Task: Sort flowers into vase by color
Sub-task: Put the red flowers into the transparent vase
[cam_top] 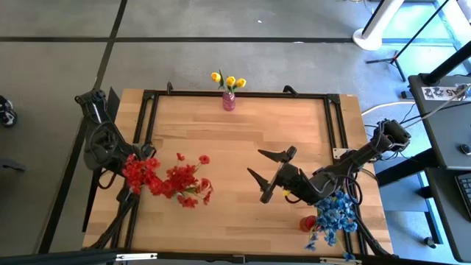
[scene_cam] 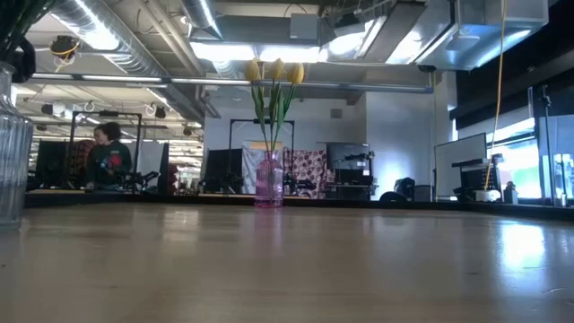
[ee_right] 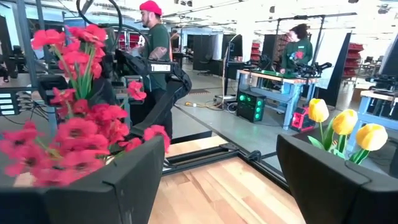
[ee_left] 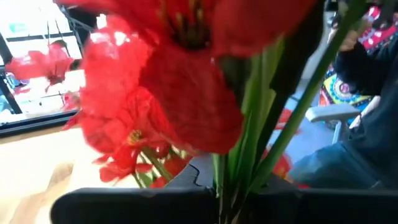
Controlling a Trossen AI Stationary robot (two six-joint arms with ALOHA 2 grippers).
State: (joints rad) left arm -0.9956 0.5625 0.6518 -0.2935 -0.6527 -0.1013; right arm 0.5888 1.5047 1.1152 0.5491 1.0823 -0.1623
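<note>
Light wood table is the base for everything here, so I'll place stuff off the pink vase sitting at the table's far edge, middle. From the high view, that vase holds the yellow flowers. The red flowers are bunched well away from the vase, toward the near left part of the table. The left gripper sits right at the left end of that bunch; can't tell from up here how its fingers stand. The right gripper is out over the bare wood, nearer than the vase and a bit right of it, fingers spread wide with nothing between them. The blue flowers are at the near right corner, just under the right arm, far from the vase.

Low view: the pink vase stands upright on the far side with yellow flowers sticking up out of it. A ribbed glass vase is at the picture's left edge, way closer to the camera. A person is in the room behind.

Left wrist view: red flowers fill much of the picture, green stems running down into the gripper body, with the fingers closed on them.

Right wrist view: both fingers stand far apart, red flowers off past one of them and yellow flowers past the other. Two people stand beyond the table.
</note>
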